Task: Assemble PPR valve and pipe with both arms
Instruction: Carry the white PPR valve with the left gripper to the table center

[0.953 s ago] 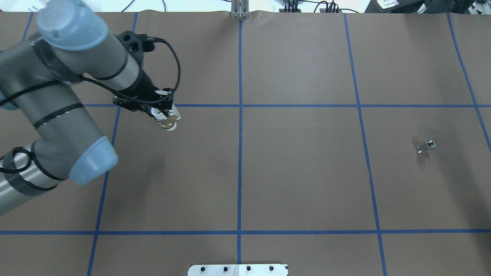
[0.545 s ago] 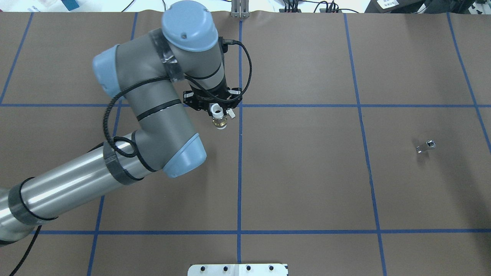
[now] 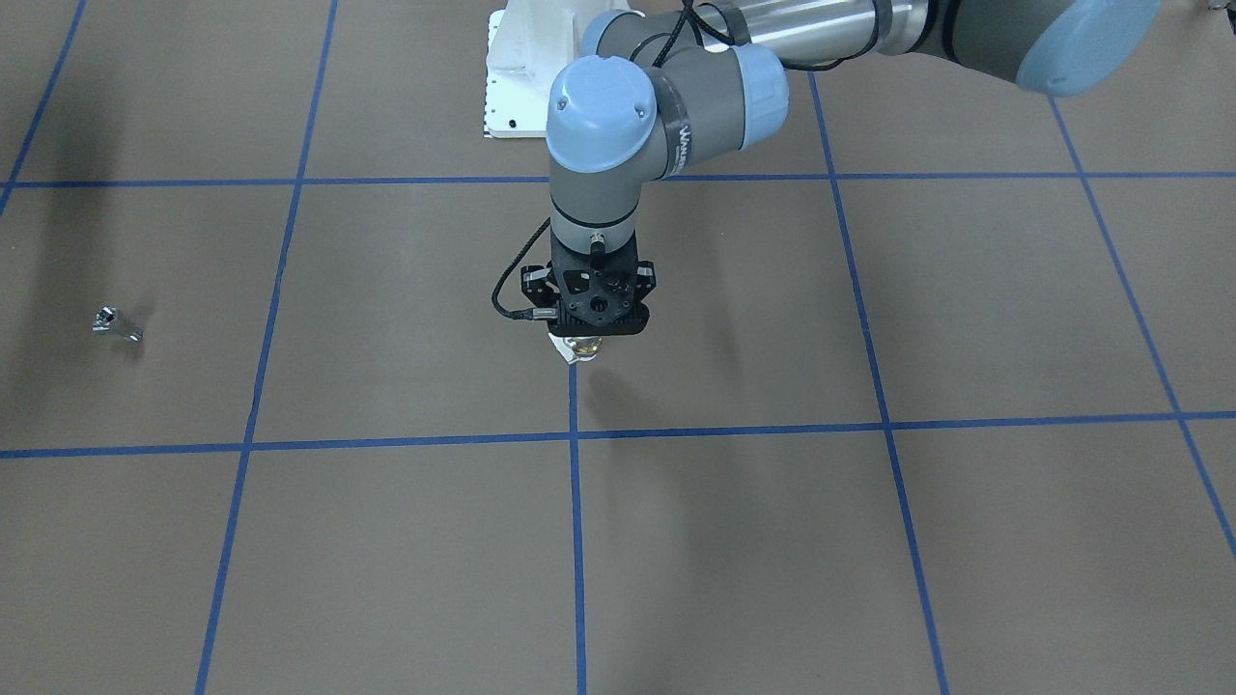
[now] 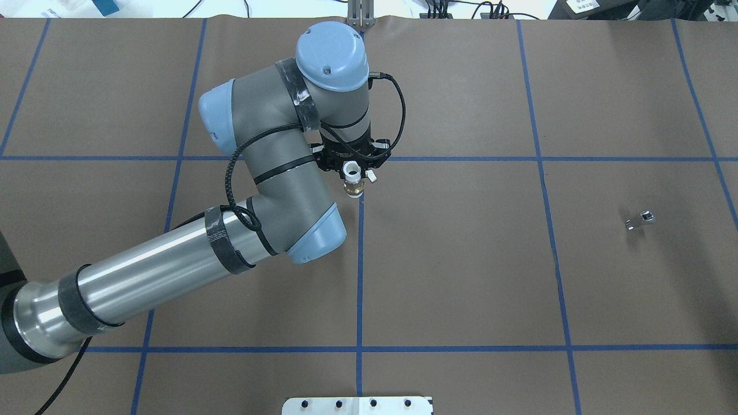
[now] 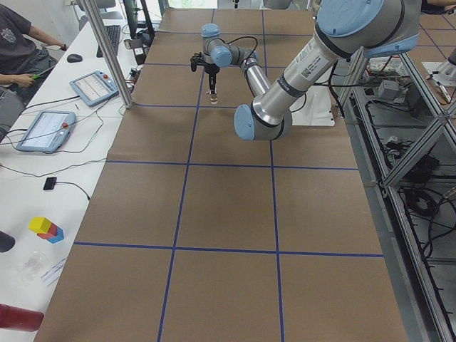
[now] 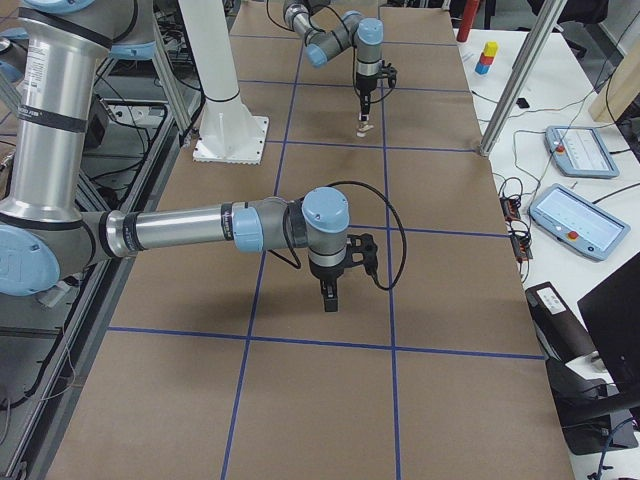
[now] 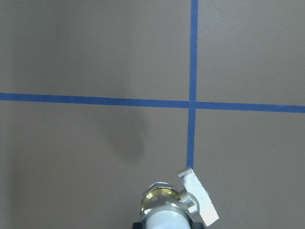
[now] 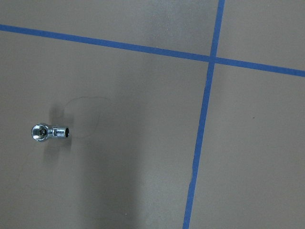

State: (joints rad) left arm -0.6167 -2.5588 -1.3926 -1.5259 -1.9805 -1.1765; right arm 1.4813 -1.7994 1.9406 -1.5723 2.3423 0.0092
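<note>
Over the middle of the brown table (image 4: 461, 271), the left black hand (image 4: 353, 172) grips the stubby white-and-brass valve (image 4: 353, 187), ready for joining. The tiny silver pipe (image 4: 640, 221) lies far right. The right hand (image 6: 330, 297) grips nothing.

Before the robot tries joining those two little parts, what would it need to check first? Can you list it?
1. Grip on PPR valve by left gripper: ok.
2. Pickup of pipe: not ok, it lies alone on the table.
3. Opening of right gripper: cannot tell, seen only from the side.
4. Centring of pipe in right wrist view: not ok, it sits far left.
</note>
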